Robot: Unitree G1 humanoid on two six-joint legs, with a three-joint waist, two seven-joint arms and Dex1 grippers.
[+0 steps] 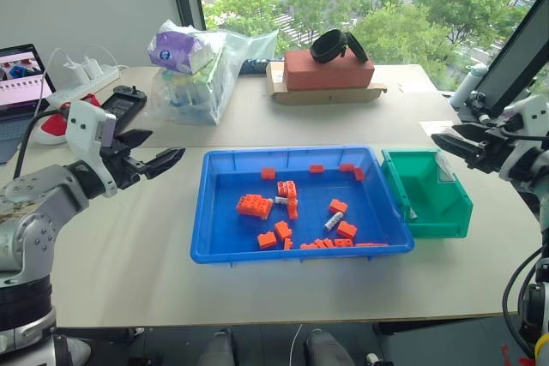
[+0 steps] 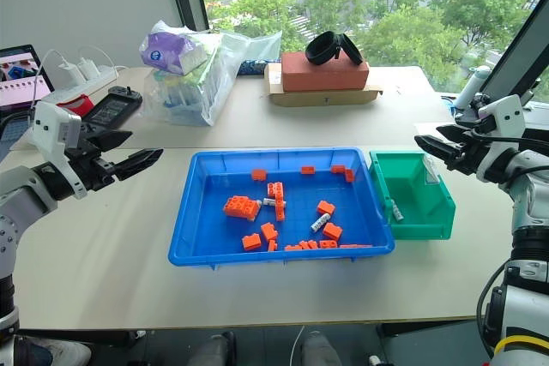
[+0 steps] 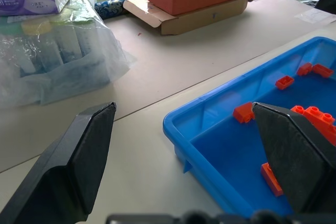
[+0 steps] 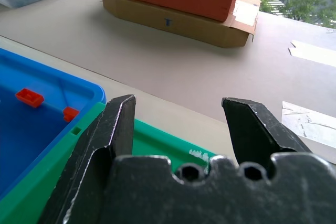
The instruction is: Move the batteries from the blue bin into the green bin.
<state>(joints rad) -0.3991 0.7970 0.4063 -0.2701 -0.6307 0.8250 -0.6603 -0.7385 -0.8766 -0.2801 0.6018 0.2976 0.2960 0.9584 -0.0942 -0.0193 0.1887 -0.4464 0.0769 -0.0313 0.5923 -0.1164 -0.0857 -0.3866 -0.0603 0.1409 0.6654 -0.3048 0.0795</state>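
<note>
Orange toy bricks (image 1: 254, 205) crowd two small silver-white cylindrical batteries (image 1: 333, 221) in the wide bright-blue plastic tray (image 1: 225, 254), beside the small green plastic box (image 1: 446, 216); left tool (image 1: 153, 153) and right tool (image 1: 446, 144) hover apart, empty

Between my left gripper (image 1: 154, 153) and the blue bin (image 1: 206, 203) the table (image 1: 129, 237) lies bare, so I can pass over the near rim unhindered. Inside the bin, orange bricks (image 1: 253, 205) crowd the middle and the near wall, and two batteries (image 1: 333, 221) lie wedged among them; the left part of the bin floor is free. My right gripper (image 1: 446, 141) hangs, fingers apart, above the far right corner of the green bin (image 1: 446, 212), which touches the blue bin's right wall; its inside is roomy, with one battery at its left wall. Behind the bins, a plastic bag (image 1: 193, 75) and a red brick on cardboard (image 1: 326, 70) stand well back, across bare table.
</note>
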